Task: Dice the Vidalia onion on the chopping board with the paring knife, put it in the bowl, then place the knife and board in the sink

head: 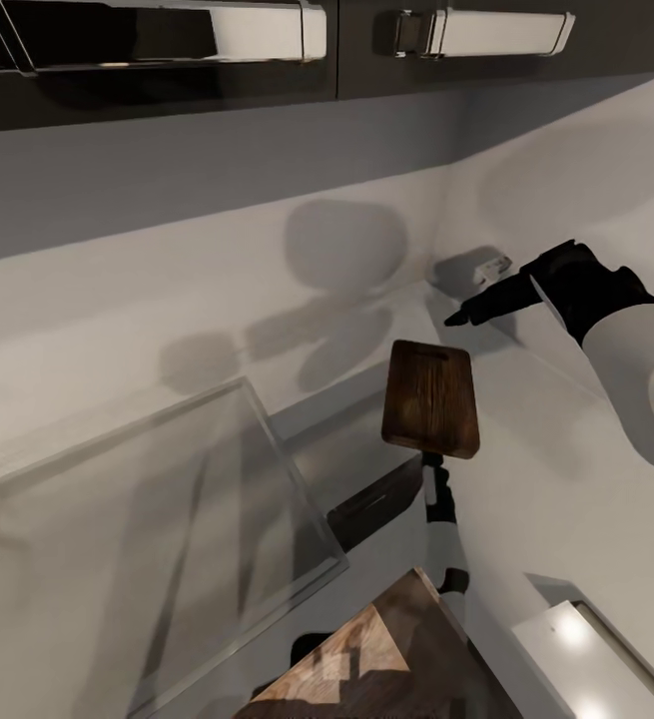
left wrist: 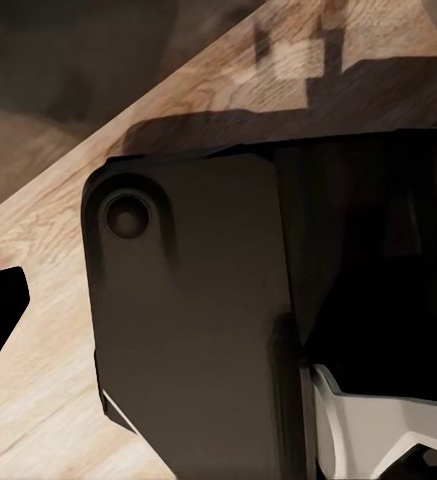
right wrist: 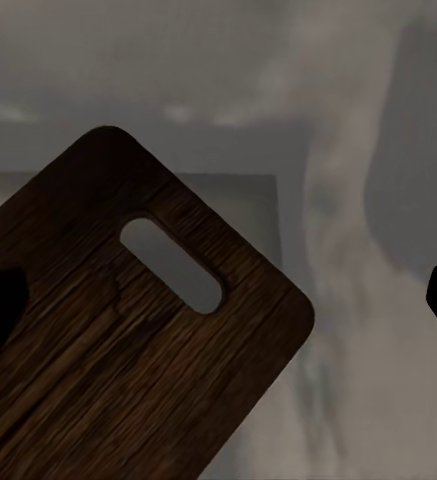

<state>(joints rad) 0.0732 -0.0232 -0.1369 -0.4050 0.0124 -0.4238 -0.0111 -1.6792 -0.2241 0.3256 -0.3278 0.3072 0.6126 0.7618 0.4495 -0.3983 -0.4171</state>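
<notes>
soft, dim light is cast from above; blurred shadows are thrown on the pale wall (head: 267, 270), and glare is seen on the cabinet handles (head: 267, 30).

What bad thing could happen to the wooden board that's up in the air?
1. The chopping board isn't held by either gripper. It might tip or slip loose.
2. A wooden surface shows just below it in the head view. If the board drops, it could land down there instead of going where it should.
</notes>
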